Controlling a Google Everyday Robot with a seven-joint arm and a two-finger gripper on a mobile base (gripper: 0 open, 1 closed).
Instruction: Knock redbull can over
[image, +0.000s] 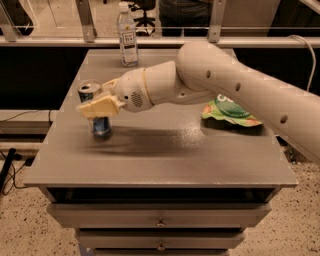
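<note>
The redbull can (101, 125), blue and silver with a silver top, stands on the left part of the grey table (165, 155). Its top leans a little to the left. My gripper (96, 106) reaches in from the right, lies across the can's middle and covers part of it, so it looks to be touching the can. The cream arm (210, 80) stretches from the right edge across the table.
A clear water bottle (127, 35) with a white cap stands at the table's far edge. A green chip bag (227, 112) lies on the right side. The table's left edge is close to the can. Drawers (160, 220) sit below the front edge.
</note>
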